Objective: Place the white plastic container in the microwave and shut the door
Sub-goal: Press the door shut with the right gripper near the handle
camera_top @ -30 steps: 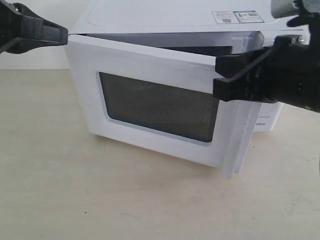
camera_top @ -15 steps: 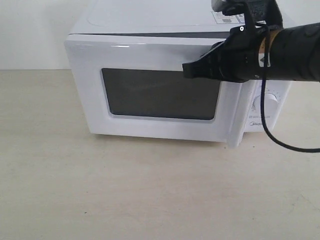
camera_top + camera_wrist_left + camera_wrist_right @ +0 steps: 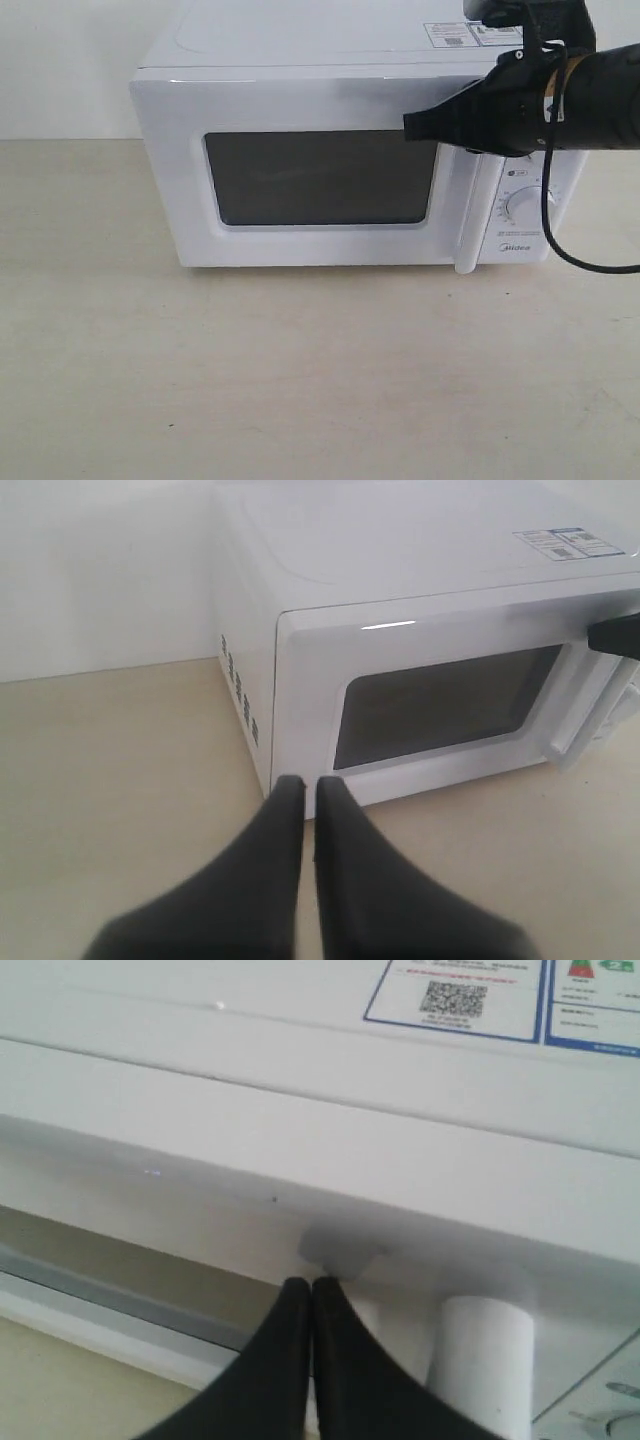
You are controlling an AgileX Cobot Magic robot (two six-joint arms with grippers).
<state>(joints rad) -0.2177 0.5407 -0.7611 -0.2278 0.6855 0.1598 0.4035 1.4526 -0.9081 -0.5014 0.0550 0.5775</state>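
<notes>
- Step in hand: the closing of the door point(image 3: 300, 100). It lies flush with the front of the microwave point(image 3: 300, 40), with no gap showing along its top edge or at the handle point(image 3: 466, 225). By my judgement the task is at or near its end.
- Right hand point(image 3: 412, 126): closed, holding nothing. Its tip bears on the upper door frame, just beside the top of the handle.
- Left hand point(image 3: 302, 785): closed and empty. It hangs over the bench point(image 3: 300, 380), off the hinge-side front corner and clear of the microwave.
- White plastic container: not in view. The window point(image 3: 320, 180) is too dark to see through, so I cannot confirm it is inside.
- Next move, as judged: a short firm press to seat the latch if needed. The right hand then draws straight back, keeping clear of the handle and the dial point(image 3: 523, 205).
- Orientation: the microwave's long axis runs left to right across the exterior view. The door faces the camera, hinged at the left, with the handle upright at the right.
</notes>
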